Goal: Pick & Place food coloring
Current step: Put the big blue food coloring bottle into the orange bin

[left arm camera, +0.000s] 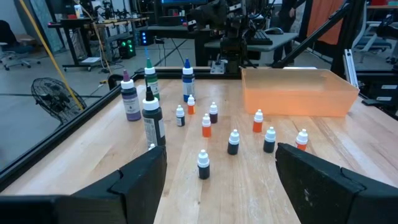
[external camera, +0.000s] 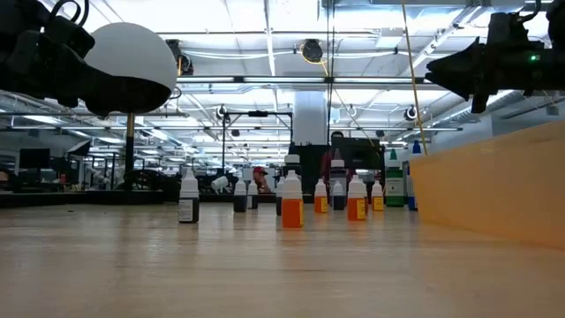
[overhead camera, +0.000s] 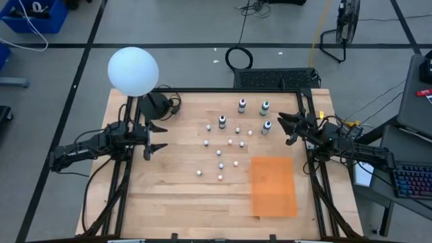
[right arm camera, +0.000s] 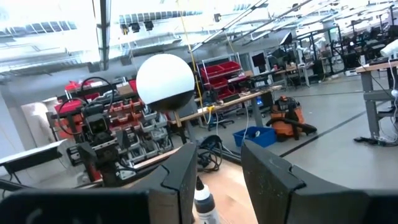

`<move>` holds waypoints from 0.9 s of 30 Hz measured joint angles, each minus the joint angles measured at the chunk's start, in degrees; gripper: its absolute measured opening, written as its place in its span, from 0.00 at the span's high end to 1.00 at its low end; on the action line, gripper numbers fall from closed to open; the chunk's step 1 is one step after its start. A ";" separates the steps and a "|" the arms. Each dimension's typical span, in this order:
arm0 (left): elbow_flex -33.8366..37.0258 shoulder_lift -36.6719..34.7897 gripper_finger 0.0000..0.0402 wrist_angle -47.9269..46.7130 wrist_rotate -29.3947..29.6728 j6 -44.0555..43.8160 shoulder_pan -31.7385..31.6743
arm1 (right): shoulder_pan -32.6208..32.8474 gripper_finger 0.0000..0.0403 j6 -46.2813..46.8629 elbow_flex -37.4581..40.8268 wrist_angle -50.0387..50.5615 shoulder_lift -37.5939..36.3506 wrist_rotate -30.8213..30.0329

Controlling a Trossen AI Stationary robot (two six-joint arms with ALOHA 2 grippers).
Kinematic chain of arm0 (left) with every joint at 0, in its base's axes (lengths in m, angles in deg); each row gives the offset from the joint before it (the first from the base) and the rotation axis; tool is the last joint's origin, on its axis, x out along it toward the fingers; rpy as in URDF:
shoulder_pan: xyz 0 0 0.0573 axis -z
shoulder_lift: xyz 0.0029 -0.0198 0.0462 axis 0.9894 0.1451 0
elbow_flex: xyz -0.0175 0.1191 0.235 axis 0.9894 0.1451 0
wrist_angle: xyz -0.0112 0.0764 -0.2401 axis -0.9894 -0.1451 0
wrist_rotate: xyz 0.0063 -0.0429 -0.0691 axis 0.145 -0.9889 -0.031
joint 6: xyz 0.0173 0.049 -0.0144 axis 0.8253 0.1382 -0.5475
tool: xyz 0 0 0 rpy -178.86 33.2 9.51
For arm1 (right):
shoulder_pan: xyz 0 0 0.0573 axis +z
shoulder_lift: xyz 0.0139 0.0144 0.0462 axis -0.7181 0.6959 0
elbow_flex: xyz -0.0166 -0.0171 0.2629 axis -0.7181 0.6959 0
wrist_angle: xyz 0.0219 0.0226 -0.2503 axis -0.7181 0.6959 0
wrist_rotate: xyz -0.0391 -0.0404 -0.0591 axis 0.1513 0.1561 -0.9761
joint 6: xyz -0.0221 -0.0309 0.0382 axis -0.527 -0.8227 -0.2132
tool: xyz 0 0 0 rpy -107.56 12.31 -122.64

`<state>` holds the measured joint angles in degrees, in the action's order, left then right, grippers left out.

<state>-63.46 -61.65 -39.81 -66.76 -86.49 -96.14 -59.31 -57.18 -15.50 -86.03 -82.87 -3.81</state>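
Note:
Several small food coloring bottles [overhead camera: 229,142] stand upright on the wooden table's middle, with taller ones [overhead camera: 241,104] toward the far edge. In the left wrist view they stand spread out ahead [left arm camera: 205,124]. My left gripper [overhead camera: 160,138] hovers open at the table's left side, pointing level at the bottles with nothing between its fingers [left arm camera: 221,168]. My right gripper [overhead camera: 284,128] hovers at the right side, raised and tilted slightly upward [external camera: 439,66]. It is open with a narrower gap [right arm camera: 219,168]. One bottle's white cap [right arm camera: 202,198] shows beyond that gap, untouched.
A translucent orange tray [overhead camera: 273,185] lies on the table's near right part [left arm camera: 298,93]. A white globe on a stand [overhead camera: 133,71] rises at the far left corner beside a black device [overhead camera: 156,104]. A black frame [overhead camera: 307,169] borders the table.

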 joint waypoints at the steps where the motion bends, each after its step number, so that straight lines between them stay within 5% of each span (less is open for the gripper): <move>1: -0.01 -0.02 0.26 0.00 0.02 0.00 0.00 | 0.00 0.72 -0.13 0.00 -0.06 0.00 0.00; 14: -0.01 0.00 0.26 0.00 0.02 0.00 0.00 | 0.00 0.66 -7.79 -5.72 5.99 5.28 -0.28; 23: 0.01 -0.02 0.26 0.00 0.01 0.00 0.00 | -0.69 0.42 -5.04 -32.15 39.21 35.71 -7.95; 27: 0.01 -0.02 0.26 0.00 0.02 0.00 0.00 | -3.08 0.38 -0.99 -45.39 57.82 50.79 -3.85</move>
<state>-63.45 -61.67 -39.81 -66.74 -86.49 -96.14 -62.39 -58.17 -60.89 -28.21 -32.08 -7.66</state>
